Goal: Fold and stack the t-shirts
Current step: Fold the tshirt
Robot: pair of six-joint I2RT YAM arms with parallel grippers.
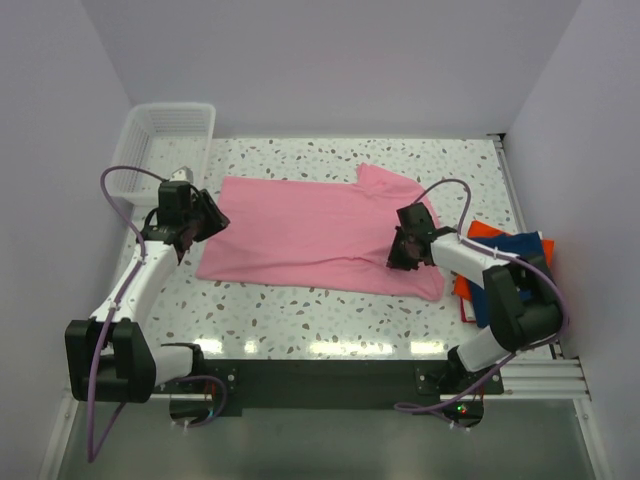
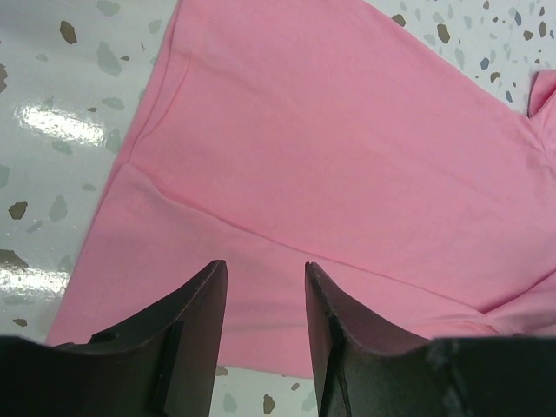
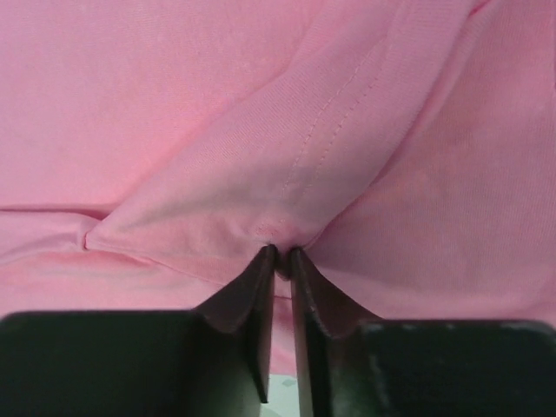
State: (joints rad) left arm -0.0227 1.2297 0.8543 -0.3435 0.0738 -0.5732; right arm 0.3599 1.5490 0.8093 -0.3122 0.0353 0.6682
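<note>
- The worktop (image 1: 300,320) is glossy white terrazzo with grey and brown flecks. Plain pale walls (image 1: 330,60) close it in on the left, far and right sides.
- A white mesh basket (image 1: 165,130) sits in the far left corner.
- The pink t-shirt (image 1: 300,235) lies spread flat across the middle of the worktop, with 1 sleeve at its far right.
- At the right edge, a folded navy blue t-shirt (image 1: 522,245) lies on a folded orange-red t-shirt (image 1: 485,229). The right arm partly hides both.
- The left hand (image 2: 265,269) is over the pink shirt's left end. Its 2 fingers are parted and grasp nothing.
- From above, the right hand (image 3: 280,254) only shows as low over the shirt's right side. Its wrist view shows the fingers clenched on a raised fold of pink cloth beside a stitched seam.
</note>
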